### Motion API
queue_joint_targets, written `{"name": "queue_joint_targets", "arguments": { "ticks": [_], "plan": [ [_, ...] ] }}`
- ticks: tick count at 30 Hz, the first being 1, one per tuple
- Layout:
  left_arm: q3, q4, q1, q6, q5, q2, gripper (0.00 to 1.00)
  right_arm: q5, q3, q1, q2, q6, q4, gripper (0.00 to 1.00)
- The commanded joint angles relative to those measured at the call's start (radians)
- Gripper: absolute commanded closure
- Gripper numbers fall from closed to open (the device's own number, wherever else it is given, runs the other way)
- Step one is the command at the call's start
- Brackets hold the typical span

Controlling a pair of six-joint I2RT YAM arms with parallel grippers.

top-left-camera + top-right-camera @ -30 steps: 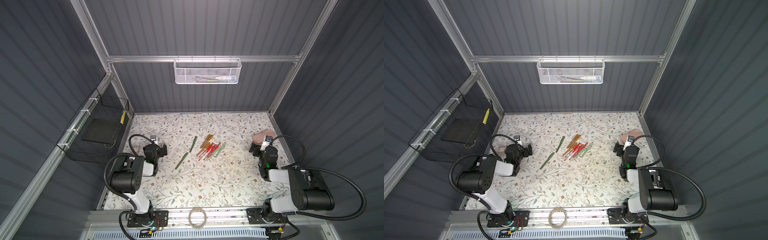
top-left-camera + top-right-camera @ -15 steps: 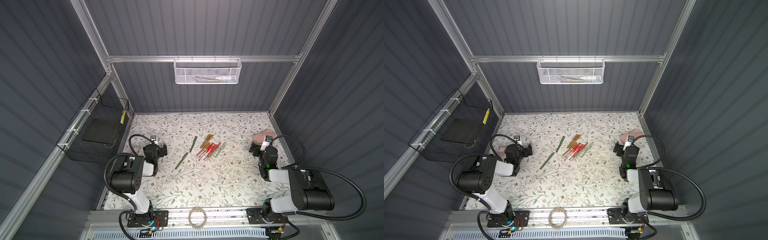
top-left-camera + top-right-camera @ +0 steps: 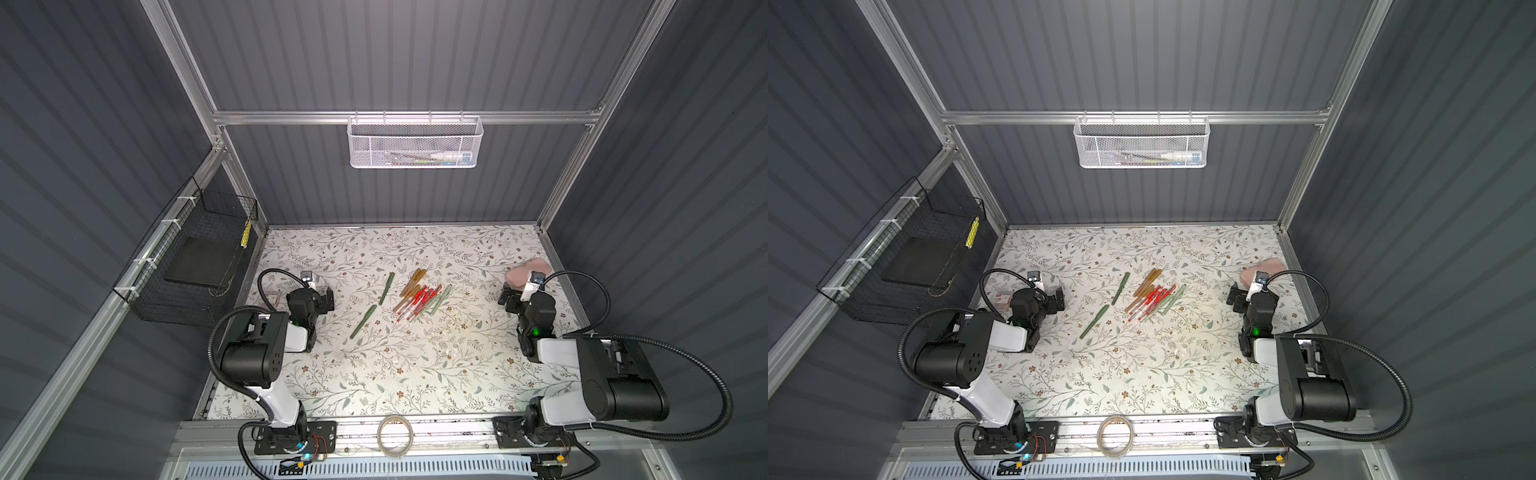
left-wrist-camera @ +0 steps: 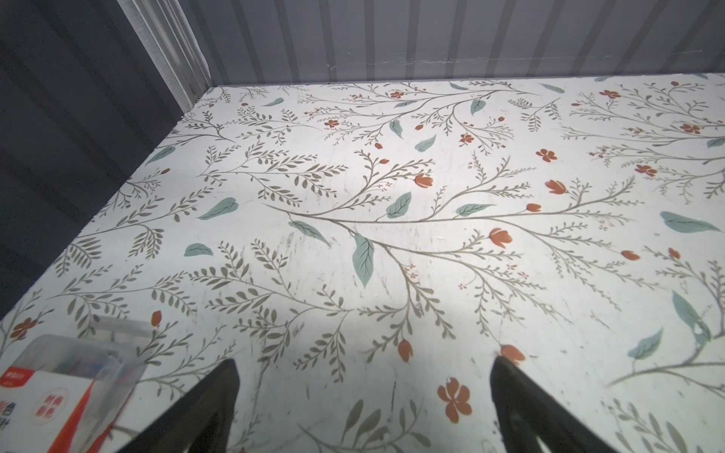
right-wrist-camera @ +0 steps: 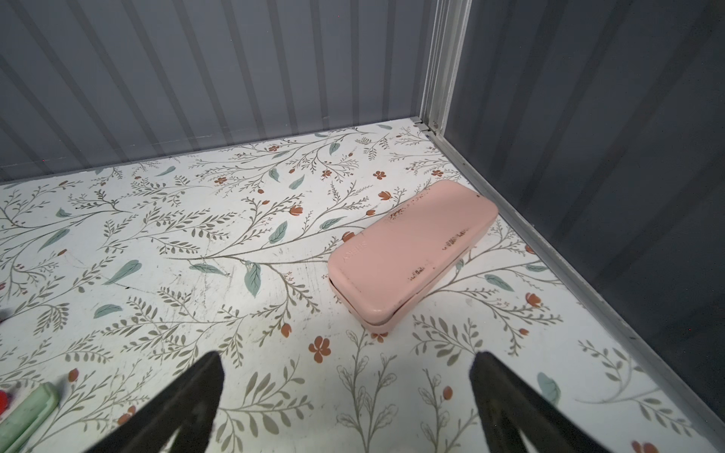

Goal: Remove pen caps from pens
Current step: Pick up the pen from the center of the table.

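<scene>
Black left gripper [image 4: 364,362] and black right gripper [image 5: 345,359] sat low at left, right edges of floral-patterned table [image 3: 415,365], arms [image 3: 253,357] [image 3: 615,382] folded; both gaped fully, empty.

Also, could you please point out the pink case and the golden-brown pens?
pink case [image 5: 408,251]: right wrist view, middle of its lid.
golden-brown pens [image 3: 412,283]: a top view, mid-barrel of one pen.

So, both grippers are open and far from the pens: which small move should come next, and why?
Probably move the left gripper toward the nearest dark green pen: it lies alone, apart from the pile, and that gripper is open and empty.
</scene>
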Motion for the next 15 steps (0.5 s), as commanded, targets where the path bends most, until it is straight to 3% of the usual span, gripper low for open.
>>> {"name": "queue_joint_targets", "arguments": {
  "ticks": [1, 9, 12, 15],
  "plan": [
    [0.011, 0.012, 0.007, 0.018, 0.010, 0.015, 0.00, -0.002, 0.009, 0.001, -0.006, 0.009, 0.012, 0.01],
    [0.014, -0.012, 0.008, 0.021, 0.021, -0.002, 0.00, -0.002, 0.009, 0.001, -0.006, 0.009, 0.012, 0.01],
    [0.093, -0.191, 0.007, 0.034, 0.035, -0.054, 0.00, 0.019, 0.001, 0.002, -0.023, 0.013, 0.023, 0.01],
    [0.248, -0.463, 0.007, 0.060, 0.081, -0.064, 0.00, 0.051, 0.012, 0.003, -0.114, 0.026, -0.090, 0.01]
  ]
}}
